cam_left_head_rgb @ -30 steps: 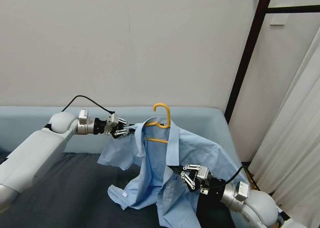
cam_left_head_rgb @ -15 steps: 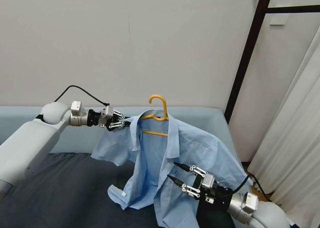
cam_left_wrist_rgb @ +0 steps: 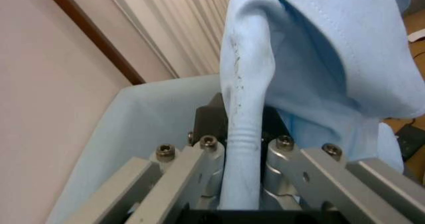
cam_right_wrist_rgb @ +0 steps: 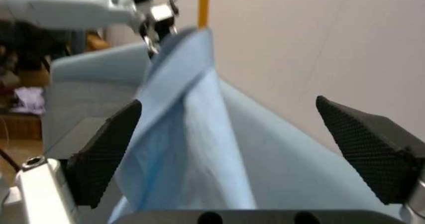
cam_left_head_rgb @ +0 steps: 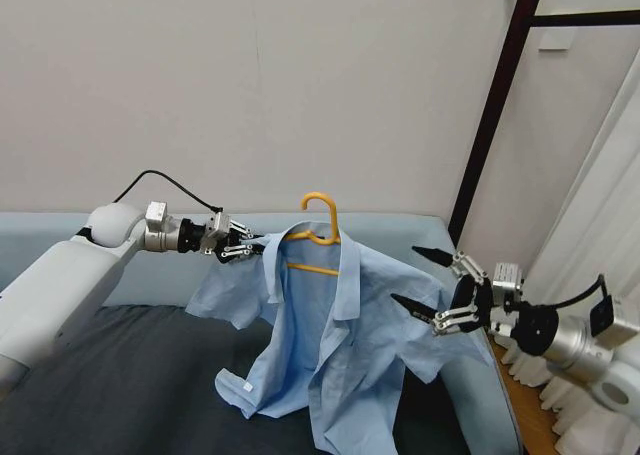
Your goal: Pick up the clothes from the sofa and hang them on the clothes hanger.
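One shirt (cam_left_head_rgb: 330, 345): light blue, draped over the yellow hanger (cam_left_head_rgb: 318, 230), held above the sofa (cam_left_head_rgb: 60, 245).
Left tool (cam_left_head_rgb: 243, 247): clamped on the shirt's shoulder.
Right tool (cam_left_head_rgb: 407, 275): fingers spread apart, just beside the other shoulder.

shirt (cam_left_head_rgb: 330, 355): thin woven cloth, matt, creased, stitched seams. hanger (cam_left_head_rgb: 318, 215): smooth glossy plastic. left claw (cam_left_head_rgb: 246, 247): bare brushed metal links, dull sheen, hex screws. right claw (cam_left_head_rgb: 406, 275): same metal, black matt pads (cam_right_wrist_rgb: 362, 144) with rough knurled faces. sofa (cam_left_head_rgb: 40, 237): matt fabric; seat cushion (cam_left_head_rgb: 120, 375) a darker, coarser weave. rack pole (cam_left_head_rgb: 490, 125): dark, smooth, slight gloss, looks like wood. curtain (cam_left_head_rgb: 590, 265): soft pleated cloth.
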Robot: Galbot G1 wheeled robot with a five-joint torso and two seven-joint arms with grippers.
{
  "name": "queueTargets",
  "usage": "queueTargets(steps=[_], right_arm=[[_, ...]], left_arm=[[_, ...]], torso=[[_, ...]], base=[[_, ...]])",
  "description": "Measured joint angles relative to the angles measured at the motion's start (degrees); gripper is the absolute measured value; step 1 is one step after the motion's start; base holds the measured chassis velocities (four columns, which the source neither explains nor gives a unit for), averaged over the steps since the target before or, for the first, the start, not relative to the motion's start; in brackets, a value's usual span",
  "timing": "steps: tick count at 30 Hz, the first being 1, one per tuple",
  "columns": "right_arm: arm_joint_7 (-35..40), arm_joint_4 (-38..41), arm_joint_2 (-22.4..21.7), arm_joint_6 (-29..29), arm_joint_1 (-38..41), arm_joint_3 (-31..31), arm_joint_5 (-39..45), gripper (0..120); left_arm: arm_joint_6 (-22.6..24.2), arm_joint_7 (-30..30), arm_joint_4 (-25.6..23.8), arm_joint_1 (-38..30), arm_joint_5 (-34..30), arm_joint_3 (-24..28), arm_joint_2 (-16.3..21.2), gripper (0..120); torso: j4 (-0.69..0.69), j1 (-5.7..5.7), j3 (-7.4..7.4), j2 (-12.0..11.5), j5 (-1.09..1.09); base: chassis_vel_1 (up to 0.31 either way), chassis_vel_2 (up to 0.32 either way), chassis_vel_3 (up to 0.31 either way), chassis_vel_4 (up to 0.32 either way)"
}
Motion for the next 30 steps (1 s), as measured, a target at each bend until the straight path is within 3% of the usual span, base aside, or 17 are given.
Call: queueTargets(steps=[11, 30], right_arm=[[-2.6, -4.5, 1.5, -3.2, 1.8, -4.6, -8.0, 97], [-9.6, -6.5, 1.9, -4.0, 4.0, -6.3, -13.4, 27]], left_arm=[[0.4, 0.6, -2.9, 2.8, -0.1, -1.2, -0.2, 5], [0.2, 2.4, -3.2, 2.1, 1.4, -0.5, -0.7, 5]], torso=[[-0.02, 0.00, 0.00, 0.0, 0.01], [-0.03, 0.00, 0.00, 0.0, 0.01]], base=[[0.000, 0.000, 0.000, 0.000], [0.000, 0.000, 0.000, 0.000]])
